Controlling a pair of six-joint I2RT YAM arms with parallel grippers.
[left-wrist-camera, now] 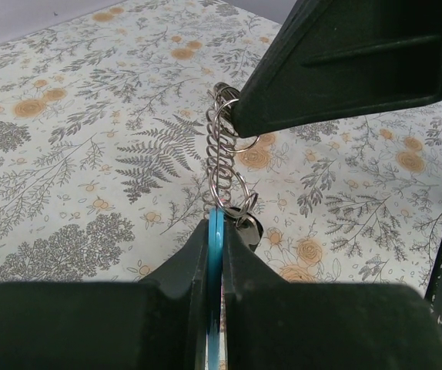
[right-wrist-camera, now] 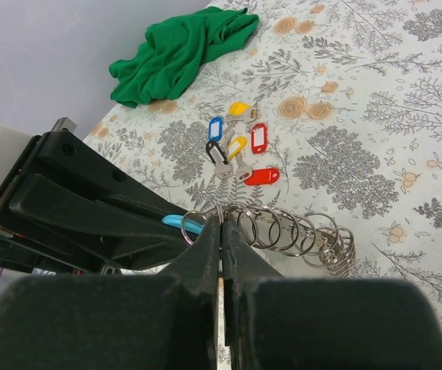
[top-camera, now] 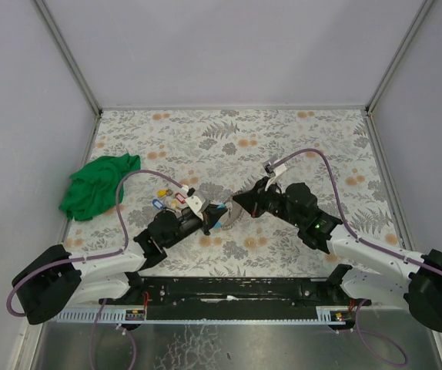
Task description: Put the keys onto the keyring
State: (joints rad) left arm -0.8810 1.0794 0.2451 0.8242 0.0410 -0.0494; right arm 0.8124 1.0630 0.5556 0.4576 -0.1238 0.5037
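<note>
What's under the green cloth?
I can't tell: the green cloth is bunched up and covers whatever is beneath. Around it only the flowery table shows. The keys with coloured tags lie in the open, apart from it.

Seven tagged keys [right-wrist-camera: 236,146], one keyring [right-wrist-camera: 286,230] and one green cloth [right-wrist-camera: 179,50] are in view

Both arms reach inward, tips close together.
Left gripper [left-wrist-camera: 215,223], jaws closed, pinches a light-blue key tag; right gripper [right-wrist-camera: 222,231], jaws closed, pinches the keyring [right-wrist-camera: 306,235].
</note>
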